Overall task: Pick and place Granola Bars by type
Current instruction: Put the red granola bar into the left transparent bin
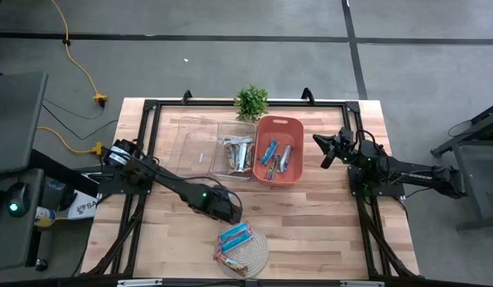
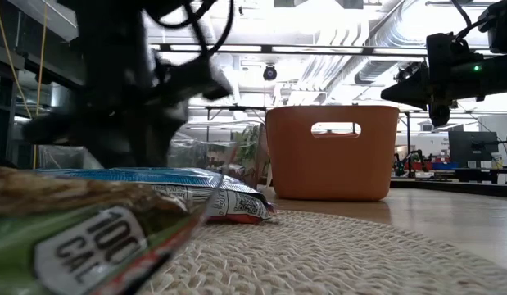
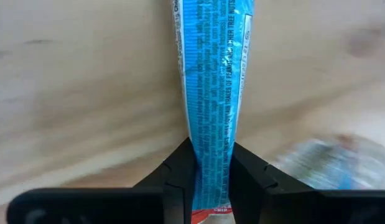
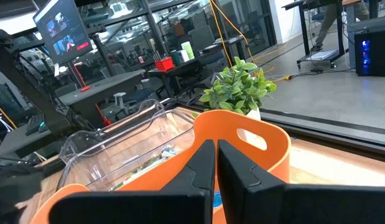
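Observation:
My left gripper point(image 3: 211, 180) is shut on a shiny blue granola bar point(image 3: 212, 74) over the bare wood just beyond the round woven mat point(image 1: 254, 253); in the high view the gripper point(image 1: 227, 210) hides that bar. More bars lie on the mat: blue ones point(image 1: 236, 234) and a brown one point(image 1: 230, 260). In the low view they fill the foreground point(image 2: 155, 177). Other bars lie in the orange bin point(image 1: 279, 151) and the clear bin point(image 1: 237, 153). My right gripper point(image 1: 326, 151), shut, hangs in the air beside the orange bin point(image 4: 242, 149). My left gripper pinches the blue bar between its two fingers at one end point(image 3: 212, 163). The fingers point(image 3: 180, 180) lie along the bar, which runs straight on from them over the wood. Whether its far end touches the table, I cannot tell.
A second clear bin point(image 1: 197, 143) stands left of the filled one, and a small potted plant point(image 1: 252, 101) stands behind the bins at the far edge. Bare wood point(image 1: 326, 231) stretches right of the mat and in front of the bins.

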Controlling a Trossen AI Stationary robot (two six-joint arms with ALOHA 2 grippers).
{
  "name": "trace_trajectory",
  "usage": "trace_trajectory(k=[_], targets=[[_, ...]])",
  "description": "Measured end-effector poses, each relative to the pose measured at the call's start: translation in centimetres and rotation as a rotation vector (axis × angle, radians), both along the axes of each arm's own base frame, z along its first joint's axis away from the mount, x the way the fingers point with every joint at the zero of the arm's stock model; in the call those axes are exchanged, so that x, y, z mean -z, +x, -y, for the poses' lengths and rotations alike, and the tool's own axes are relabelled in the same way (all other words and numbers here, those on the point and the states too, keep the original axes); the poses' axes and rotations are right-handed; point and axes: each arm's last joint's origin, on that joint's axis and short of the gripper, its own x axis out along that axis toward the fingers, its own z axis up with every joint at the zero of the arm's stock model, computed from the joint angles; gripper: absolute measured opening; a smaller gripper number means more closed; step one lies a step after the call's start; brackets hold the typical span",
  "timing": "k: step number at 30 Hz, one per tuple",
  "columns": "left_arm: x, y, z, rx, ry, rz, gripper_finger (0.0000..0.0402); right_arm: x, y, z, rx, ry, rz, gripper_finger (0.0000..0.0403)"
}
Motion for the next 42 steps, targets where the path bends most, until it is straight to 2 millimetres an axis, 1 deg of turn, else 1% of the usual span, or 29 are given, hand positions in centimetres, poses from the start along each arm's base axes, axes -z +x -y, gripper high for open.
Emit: trace_trajectory(k=[8,11,20,24,26,29,33,37,42], targets=[[-3.1,1.9,0.6,0.13,0.07,0.119,0.0068,0.0,0.0,0.0,0.0,0.0,0.001,0.0],[-4.6,2.6,0.9,0.205,0.105,0.172,0.0067,0.0,0.0,0.0,0.0,0.0,0.0,0.0],[-10.3,5.0,1.9,0.499,0.239,0.389,0.0067,0.0,0.0,0.0,0.0,0.0,0.0,0.0],[-13.4,5.8,2.1,0.577,0.323,0.488,0.0067,0.0,0.0,0.0,0.0,0.0,0.0,0.0],[-15.3,5.8,2.1,0.608,0.37,0.543,0.0067,0.0,0.0,0.0,0.0,0.0,0.0,0.0],[-17.8,5.4,1.9,0.637,0.45,0.615,0.0067,0.0,0.0,0.0,0.0,0.0,0.0,0.0],[-20.5,3.8,1.2,0.647,0.577,0.659,0.0067,0.0,0.0,0.0,0.0,0.0,0.001,0.0],[-23.7,1.4,0.4,0.643,0.686,0.716,0.0067,0.0,0.0,0.0,0.0,0.0,0.001,0.0],[-27.0,-1.9,-0.1,0.649,0.823,0.77,0.0067,0.0,0.0,0.0,0.0,0.0,0.0,0.0]])
